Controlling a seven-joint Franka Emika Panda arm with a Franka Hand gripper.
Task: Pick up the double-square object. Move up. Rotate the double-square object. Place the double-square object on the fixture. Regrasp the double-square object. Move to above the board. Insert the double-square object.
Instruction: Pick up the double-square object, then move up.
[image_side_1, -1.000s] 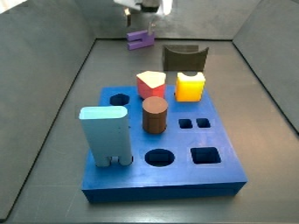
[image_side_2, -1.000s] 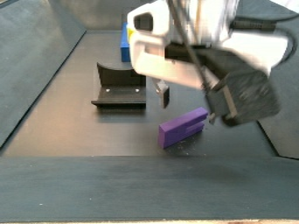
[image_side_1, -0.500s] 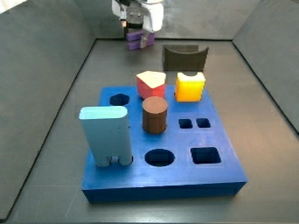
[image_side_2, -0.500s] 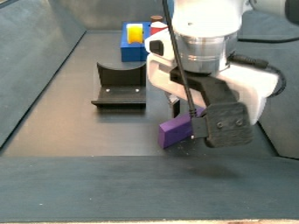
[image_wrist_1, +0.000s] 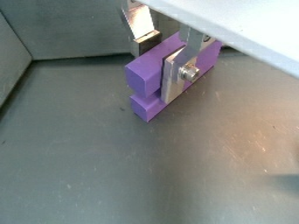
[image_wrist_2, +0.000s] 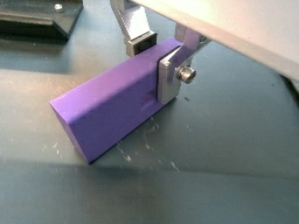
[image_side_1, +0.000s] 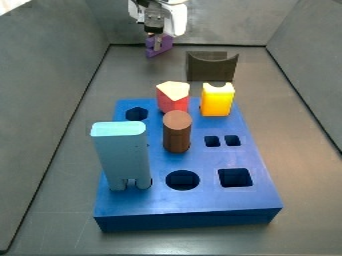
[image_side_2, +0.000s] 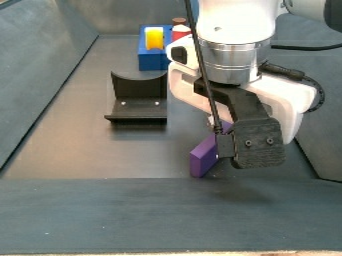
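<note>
The double-square object (image_wrist_2: 107, 114), a small purple plastic slab, is seen standing on a long edge on the grey counter (image_wrist_1: 105, 175), well beyond the far end of the board (image_side_1: 187, 190) in a side view. In both wrist views it is straddled by the pincer (image_wrist_1: 160, 54): one silver finger (image_wrist_1: 173, 73) lies flat against its near broad face, the other finger (image_wrist_2: 142, 41) stands behind it, and the jaws look closed to the slab's thickness. It is not lifted clear of the counter.

The piece is judged light, rigid and smooth, so slipping or pivoting between the pads is the likeliest trouble. A hold across the two broad faces, near the middle of its length, is judged steadiest, with the pronged end left free.

The fixture (image_side_2: 136, 98), a dark bracket on a base plate, stands near the object, to its right in that side view. Upright pegs, among them a yellow cube (image_side_1: 218, 98), are carried on the board.
</note>
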